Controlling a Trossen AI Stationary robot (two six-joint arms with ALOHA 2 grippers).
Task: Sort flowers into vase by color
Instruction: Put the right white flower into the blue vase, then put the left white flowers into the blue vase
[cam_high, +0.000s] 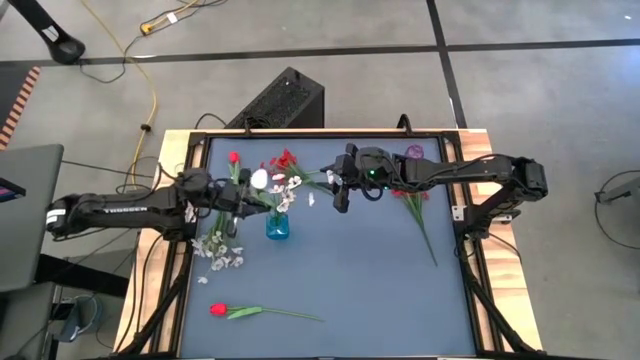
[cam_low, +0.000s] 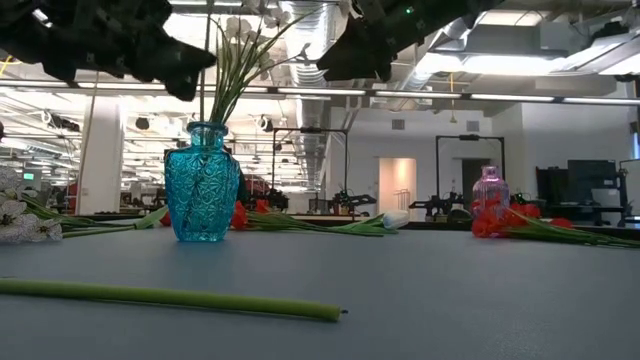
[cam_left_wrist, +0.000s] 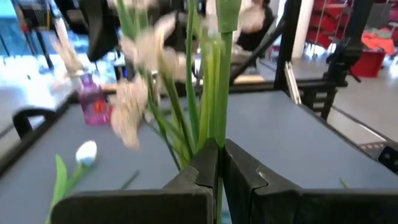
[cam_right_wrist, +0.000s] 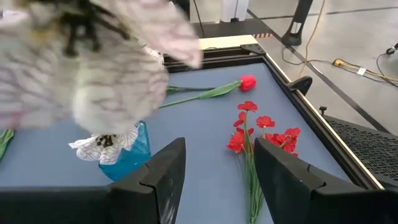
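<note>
**White stems going into the blue vase**

White flower stems (cam_left_wrist: 211, 93) are pinched between the closed fingers of the left gripper (cam_left_wrist: 221, 163), which hangs directly above the blue glass vase (cam_high: 277, 226). The grip sits low on the stems, likely so the blossoms (cam_left_wrist: 140, 93) stand clear while the ends settle into the vase neck (cam_low: 205, 132).

Right gripper (cam_right_wrist: 214, 171) hovers just beyond the vase on its far side, fingers half open and holding nothing; white petals (cam_right_wrist: 93, 68) crowd its camera at close range.

Around the vase:
- red spray (cam_high: 284, 160) and red tulip (cam_high: 234, 158) behind it
- white blossom spray (cam_high: 220, 250) just beside it, on the left arm's side
- red tulip (cam_high: 219, 310) well in front
- red spray (cam_high: 412, 200) and purple vase (cam_high: 414, 153) well off toward the right arm

Judgement: the right arm is clear of the vase mouth, but bunched blossoms could snag.
</note>
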